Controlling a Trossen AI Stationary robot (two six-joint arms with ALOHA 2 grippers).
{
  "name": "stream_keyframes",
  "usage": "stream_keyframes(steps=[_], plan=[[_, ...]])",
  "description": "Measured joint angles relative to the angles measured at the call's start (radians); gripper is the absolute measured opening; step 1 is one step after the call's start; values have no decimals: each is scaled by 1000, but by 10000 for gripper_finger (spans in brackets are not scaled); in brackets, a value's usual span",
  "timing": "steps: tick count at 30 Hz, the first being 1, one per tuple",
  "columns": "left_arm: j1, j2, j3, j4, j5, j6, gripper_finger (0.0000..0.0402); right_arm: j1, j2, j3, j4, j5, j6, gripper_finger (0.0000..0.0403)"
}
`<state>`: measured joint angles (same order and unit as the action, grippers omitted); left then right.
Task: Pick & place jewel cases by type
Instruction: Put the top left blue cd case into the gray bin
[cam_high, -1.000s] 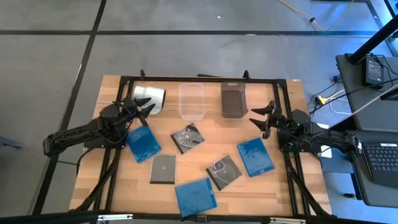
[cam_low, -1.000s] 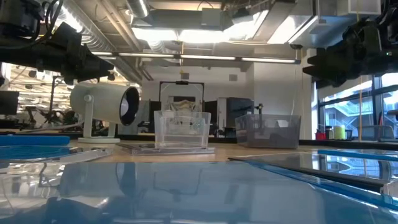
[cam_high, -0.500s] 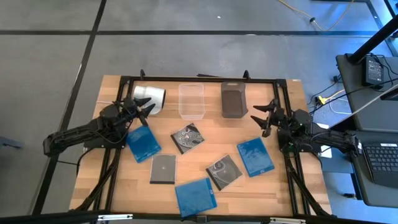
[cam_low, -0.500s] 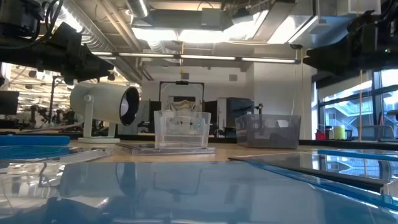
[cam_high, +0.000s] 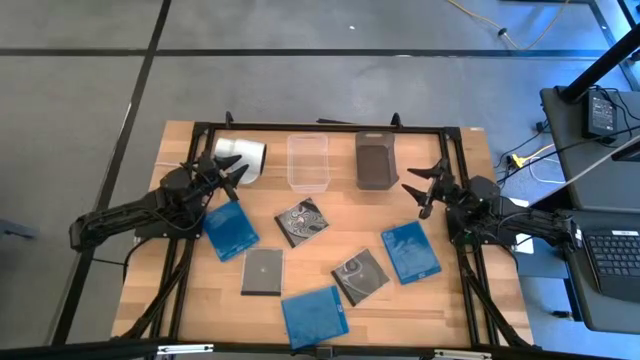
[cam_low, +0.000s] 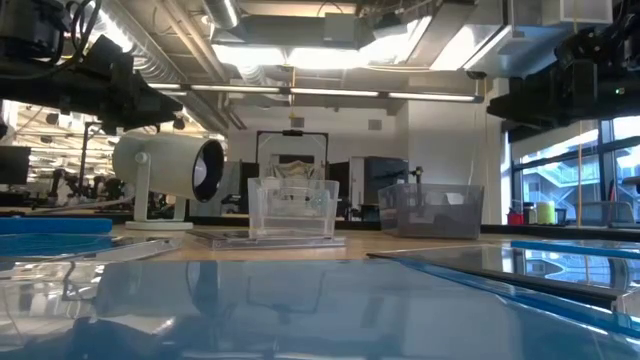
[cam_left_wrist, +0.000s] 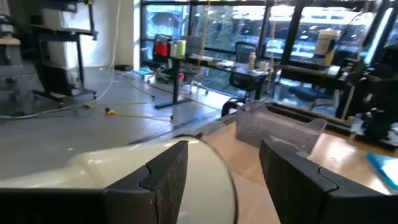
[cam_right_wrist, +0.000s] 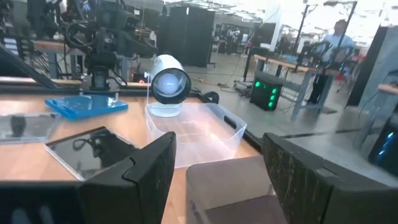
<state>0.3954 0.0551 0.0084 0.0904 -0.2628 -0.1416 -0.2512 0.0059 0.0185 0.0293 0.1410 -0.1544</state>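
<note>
Several jewel cases lie flat on the wooden table. Three are blue, two are black with white swirls, and one is plain dark grey. My left gripper stands open and level at the table's left side. It is above the table, beside the white cylinder and just beyond the left blue case. My right gripper stands open and level at the right side, beyond the right blue case. Neither has anything between its fingers.
A clear bin and a dark grey bin stand side by side at the table's far edge, between the two grippers. The white cylinder stands at the far left. A black frame runs round the table. A desk with a laptop is at the right.
My right gripper has rolled a little about the line it points along, staying in place and open. The cases have not moved.
</note>
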Motion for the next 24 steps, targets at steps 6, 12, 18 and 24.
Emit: stream_keyframes(steps=[6,12,18,24], plan=[[-23,0,7,210,136,76,196,0,0,0,71,2,-92,242],[-99,88,114,228,76,269,196,0,0,0,131,62,-118,242],[-232,330,312,189,4,415,196,0,0,0,148,172,-120,242],[-447,687,570,131,-193,693,196,0,0,0,184,207,-117,242]])
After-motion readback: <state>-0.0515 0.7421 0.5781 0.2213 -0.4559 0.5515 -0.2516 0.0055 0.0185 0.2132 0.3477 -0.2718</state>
